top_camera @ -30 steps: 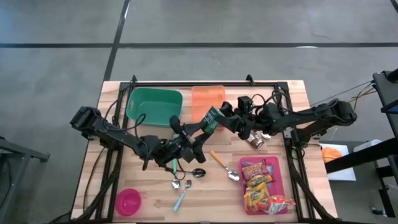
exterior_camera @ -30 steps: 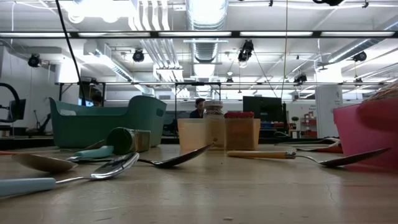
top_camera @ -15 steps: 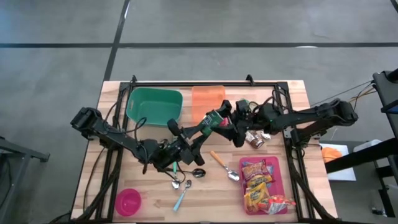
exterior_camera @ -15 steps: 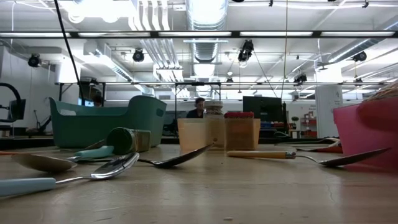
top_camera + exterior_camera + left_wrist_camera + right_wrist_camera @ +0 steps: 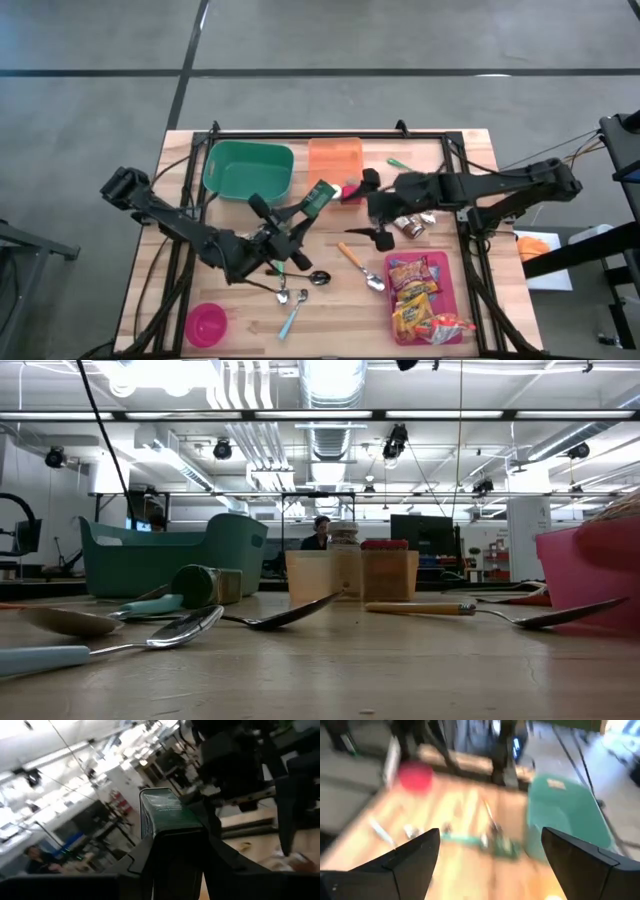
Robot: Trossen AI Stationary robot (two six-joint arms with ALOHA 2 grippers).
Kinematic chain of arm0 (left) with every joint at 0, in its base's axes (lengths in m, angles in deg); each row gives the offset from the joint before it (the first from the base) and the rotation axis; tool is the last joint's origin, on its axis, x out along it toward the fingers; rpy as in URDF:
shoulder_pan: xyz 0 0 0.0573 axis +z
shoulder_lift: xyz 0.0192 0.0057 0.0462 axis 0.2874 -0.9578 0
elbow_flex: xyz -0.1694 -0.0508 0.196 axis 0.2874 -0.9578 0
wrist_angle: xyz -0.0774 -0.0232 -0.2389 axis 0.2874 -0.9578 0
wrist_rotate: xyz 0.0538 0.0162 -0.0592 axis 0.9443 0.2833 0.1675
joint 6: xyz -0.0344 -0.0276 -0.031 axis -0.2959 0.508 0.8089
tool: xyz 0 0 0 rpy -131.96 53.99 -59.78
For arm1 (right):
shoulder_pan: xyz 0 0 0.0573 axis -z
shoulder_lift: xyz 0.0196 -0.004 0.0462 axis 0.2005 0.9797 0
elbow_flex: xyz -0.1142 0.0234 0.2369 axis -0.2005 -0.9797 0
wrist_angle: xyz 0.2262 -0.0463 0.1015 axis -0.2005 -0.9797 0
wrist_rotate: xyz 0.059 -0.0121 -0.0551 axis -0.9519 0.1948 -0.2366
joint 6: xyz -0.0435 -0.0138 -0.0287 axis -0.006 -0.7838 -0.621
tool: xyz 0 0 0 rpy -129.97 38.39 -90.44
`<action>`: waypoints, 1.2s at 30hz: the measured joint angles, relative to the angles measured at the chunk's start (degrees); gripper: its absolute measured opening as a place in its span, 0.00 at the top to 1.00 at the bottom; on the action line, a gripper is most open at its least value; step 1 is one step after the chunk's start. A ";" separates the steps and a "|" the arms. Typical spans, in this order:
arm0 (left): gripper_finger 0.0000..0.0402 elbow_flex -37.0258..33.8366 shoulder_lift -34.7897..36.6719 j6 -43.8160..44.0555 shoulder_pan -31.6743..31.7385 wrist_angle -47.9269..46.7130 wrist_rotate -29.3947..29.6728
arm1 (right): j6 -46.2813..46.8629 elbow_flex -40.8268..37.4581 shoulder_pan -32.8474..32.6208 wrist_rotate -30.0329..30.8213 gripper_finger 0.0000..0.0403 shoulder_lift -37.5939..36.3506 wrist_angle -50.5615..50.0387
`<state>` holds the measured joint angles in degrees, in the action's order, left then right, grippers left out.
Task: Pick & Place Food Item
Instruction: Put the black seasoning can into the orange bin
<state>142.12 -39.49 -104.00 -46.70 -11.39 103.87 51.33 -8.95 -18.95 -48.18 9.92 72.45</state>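
Observation:
A dark green box (image 5: 320,194) hangs above the middle of the table, with my left gripper (image 5: 304,209) shut on it. The left wrist view shows the box (image 5: 165,812) sticking out beyond the fingers. To its right my right gripper (image 5: 374,211) stands open and clear of the box, its two fingers spread wide with nothing between them. A pink tray (image 5: 446,262) of snack packets (image 5: 415,300) sits at the near right. A green bin (image 5: 247,170) and an orange container (image 5: 334,157) stand at the far side. My left gripper pinches the box's near end (image 5: 172,842) between its two fingers, one on each side. The fingers lie about level and along the box, coming from the table's near left. The box sticks out past the fingertips, lifted clear of the table.
Several spoons (image 5: 298,287) lie near the middle front, and a wooden-handled one (image 5: 357,264) lies beside the tray. A small can (image 5: 410,226) lies under the right arm. A pink bowl (image 5: 206,323) stands at the near left. A small red thing (image 5: 350,191) sits by the orange container.
My right gripper has let go of the green box, opened wide, rolled over and moved lower. My left gripper has taken the box and carried it toward the table's left, turning as it went.

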 joint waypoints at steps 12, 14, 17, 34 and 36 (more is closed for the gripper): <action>0.71 0.00 10.52 46.25 2.35 -36.37 -25.49 | -4.72 11.17 -8.39 14.00 0.15 6.07 -17.37; 0.71 0.00 10.61 47.94 3.01 -38.93 -25.70 | -5.89 13.17 -9.70 16.22 0.15 6.89 -17.43; 0.71 0.00 10.58 50.38 3.92 -42.84 -27.74 | -7.55 15.59 -11.03 17.02 0.15 8.13 -18.20; 0.71 0.00 10.38 53.26 8.52 -47.98 -41.28 | -7.81 27.59 -10.99 17.23 0.15 18.67 -25.88; 0.71 0.00 10.38 53.24 8.50 -48.38 -41.91 | -7.81 28.82 -10.99 16.65 0.15 19.72 -26.28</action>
<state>142.12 -29.11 -50.76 -38.20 -59.76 61.96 43.52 19.87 -29.94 -31.54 29.65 46.16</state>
